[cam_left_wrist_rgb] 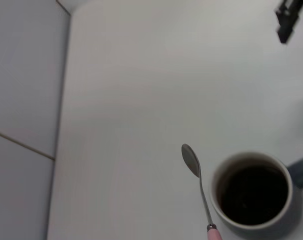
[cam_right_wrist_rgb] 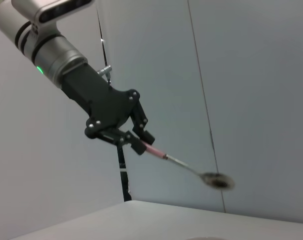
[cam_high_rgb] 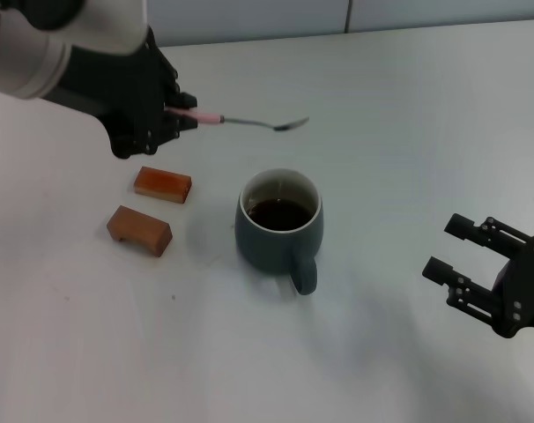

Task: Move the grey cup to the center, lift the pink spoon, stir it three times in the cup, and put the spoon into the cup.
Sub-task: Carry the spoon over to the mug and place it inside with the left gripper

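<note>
The grey cup stands in the middle of the table, handle toward me, with dark brown liquid inside; it also shows in the left wrist view. My left gripper is shut on the pink handle of the pink spoon and holds it tilted in the air, bowl end lower, above and behind the cup's left side. The spoon's metal bowl points right. The spoon shows in the left wrist view and in the right wrist view. My right gripper is open and empty at the table's right front.
Two orange-brown rectangular blocks lie on the white table left of the cup. A pale wall runs along the table's far edge.
</note>
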`<state>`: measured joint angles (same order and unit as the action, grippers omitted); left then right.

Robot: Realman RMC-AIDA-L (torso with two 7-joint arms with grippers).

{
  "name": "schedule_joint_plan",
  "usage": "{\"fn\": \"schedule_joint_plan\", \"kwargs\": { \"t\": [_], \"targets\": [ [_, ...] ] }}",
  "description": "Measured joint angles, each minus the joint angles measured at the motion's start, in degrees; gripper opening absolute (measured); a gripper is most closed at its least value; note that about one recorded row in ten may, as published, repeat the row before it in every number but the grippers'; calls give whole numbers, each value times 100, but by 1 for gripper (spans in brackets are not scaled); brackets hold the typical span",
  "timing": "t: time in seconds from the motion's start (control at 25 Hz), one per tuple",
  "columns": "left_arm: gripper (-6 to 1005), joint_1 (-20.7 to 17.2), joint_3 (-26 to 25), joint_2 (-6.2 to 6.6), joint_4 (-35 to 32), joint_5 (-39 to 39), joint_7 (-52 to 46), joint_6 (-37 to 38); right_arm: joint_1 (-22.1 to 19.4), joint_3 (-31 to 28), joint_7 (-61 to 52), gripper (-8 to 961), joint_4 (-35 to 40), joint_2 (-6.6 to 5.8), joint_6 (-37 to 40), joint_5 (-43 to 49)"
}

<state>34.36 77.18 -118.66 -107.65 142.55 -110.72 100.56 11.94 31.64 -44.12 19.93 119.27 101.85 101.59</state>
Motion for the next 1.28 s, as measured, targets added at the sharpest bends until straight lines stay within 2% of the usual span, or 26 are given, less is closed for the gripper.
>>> {"fn": "schedule_joint_plan", "kwargs": {
  "t": [0.16, 0.72, 0.96, 1.28],
  "targets": [
    [128, -34, 497, -8, 27, 314, 16, 46, 3, 9, -4, 667, 1, 0, -64, 1],
    [129, -28, 1077, -38, -9, 833, 6, 160, 10, 44, -8, 666, -33, 0, -149, 10],
    [130, 55, 1589, -43, 50, 1188, -40, 7, 9, 45, 7, 667, -59, -1, -150, 9],
    [131, 128, 1944, -43, 197, 1298, -99, -127, 11, 50, 33, 667, -75, 0, -150, 9]
  ]
}}
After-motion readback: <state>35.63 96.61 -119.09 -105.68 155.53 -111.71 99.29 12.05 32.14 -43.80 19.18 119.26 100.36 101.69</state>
